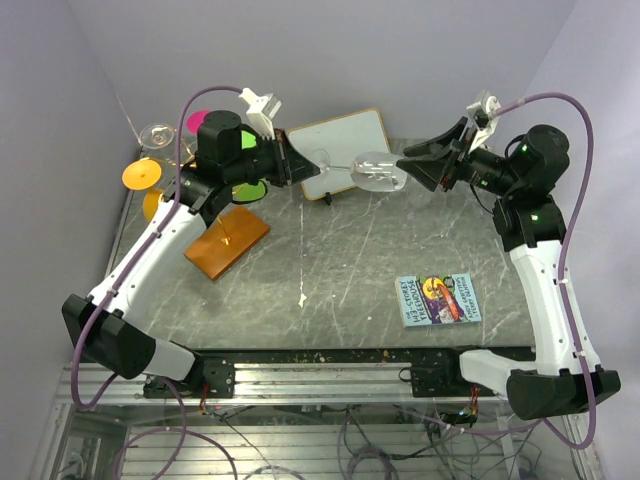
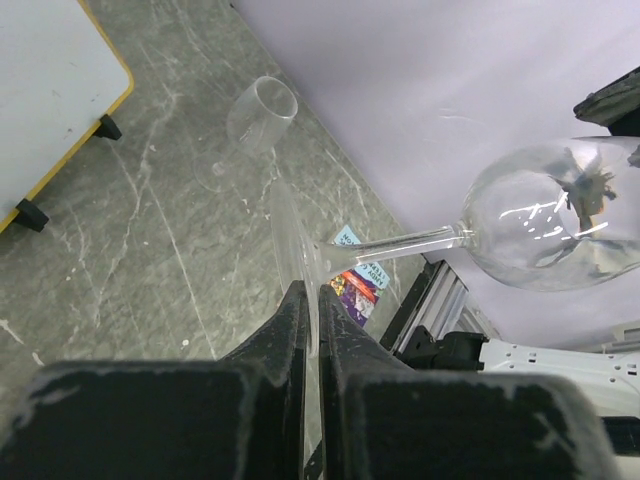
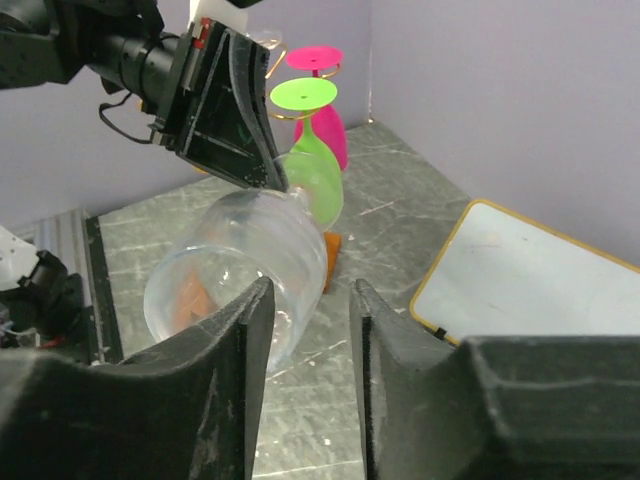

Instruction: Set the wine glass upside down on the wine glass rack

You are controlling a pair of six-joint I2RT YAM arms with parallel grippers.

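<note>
1. Nearest, on the right side of the bench (image 1: 330, 260), a colourful book (image 1: 438, 298) lies flat.
2. Left of the middle, the wine glass rack (image 1: 227, 240) shows its brown wooden base on the bench, partly under the left arm. From above, its gold wire is too thin to follow.
3. Farther back, the clear wine glass (image 1: 378, 172) is held in the air on its side, to the right of the rack and well apart from it. Its foot points left and its bowl points right.
4. The left pincer (image 2: 312, 295) is clamped on the rim of the glass's foot.
5. The right pincer (image 3: 305, 295) has its jaws apart, with the bowl just ahead of them. I cannot tell whether a finger touches the glass.
6. Behind the glass, a whiteboard (image 1: 340, 150) with a yellow edge rests on the bench.
7. By the left arm, a green glass (image 3: 312, 170) and a pink glass (image 3: 325, 130) hang foot-up beside curls of gold wire.
</note>
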